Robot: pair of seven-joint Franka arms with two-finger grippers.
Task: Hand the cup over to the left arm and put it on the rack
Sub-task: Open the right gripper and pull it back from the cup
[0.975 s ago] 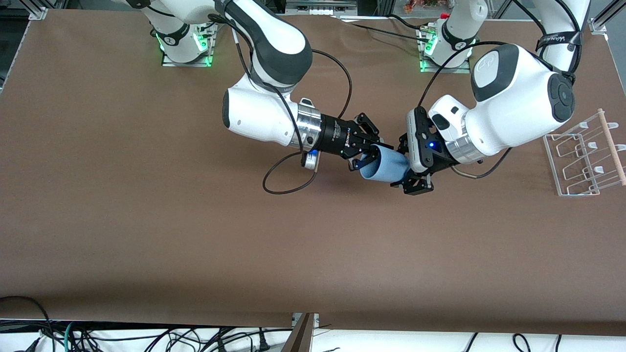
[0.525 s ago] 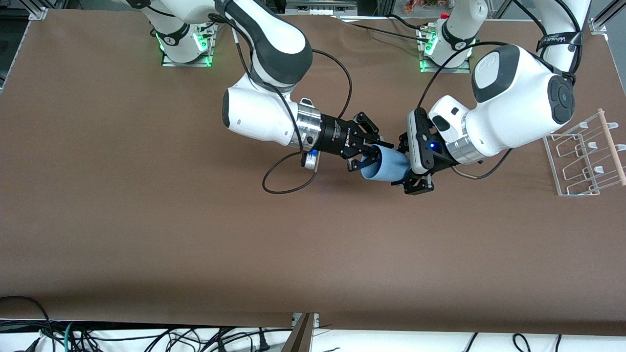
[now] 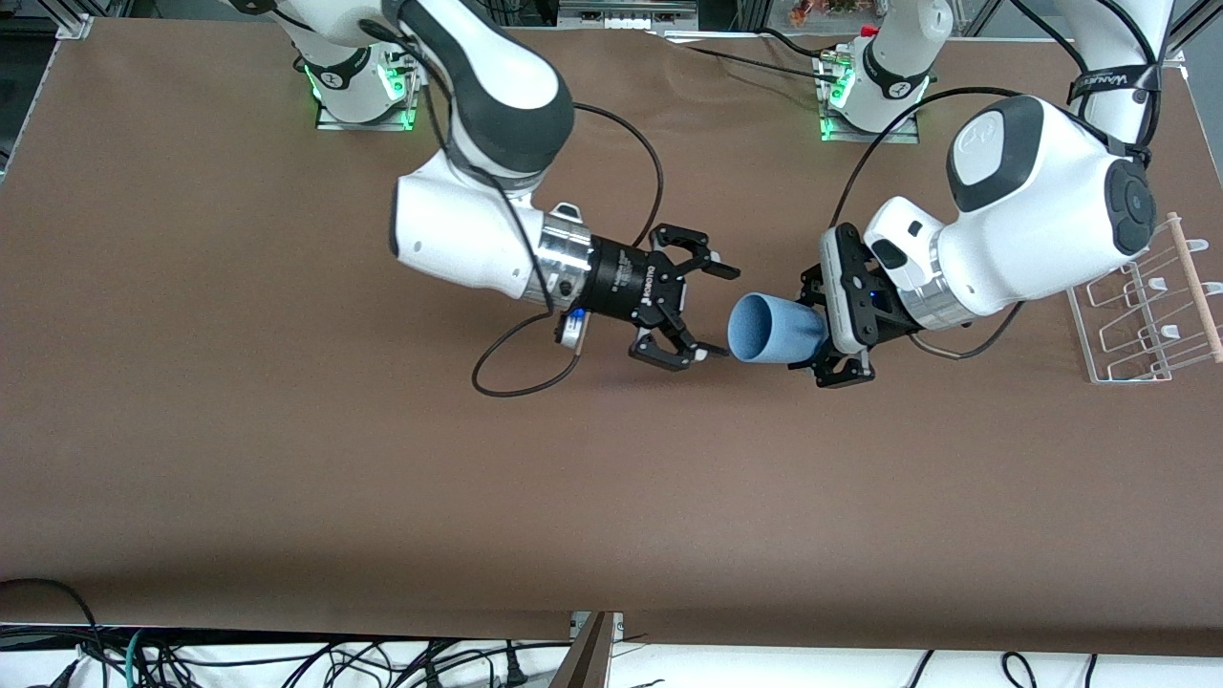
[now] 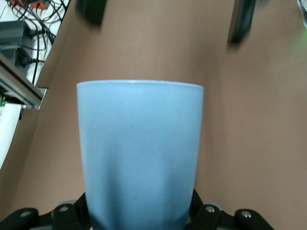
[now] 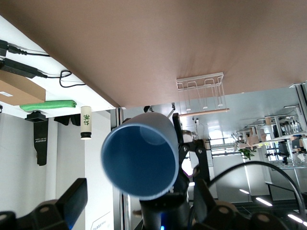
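One cup [image 3: 769, 329], light blue, held sideways over mid-table by left gripper [image 3: 833, 330], clamped on its base end; base hidden by the fingers. Right gripper [image 3: 712, 313] w/ fingers spread wide, just off the cup's mouth, not touching. One rack [image 3: 1147, 306] at table edge by left arm's end, partly cut off. Two arms, loose black cable [image 3: 521, 377] under the right one.

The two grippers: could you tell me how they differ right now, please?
The left gripper is shut on the cup, while the right gripper is open and holds nothing. The left has a flat white body; the right is a black cylinder. Both are above the table, facing each other.
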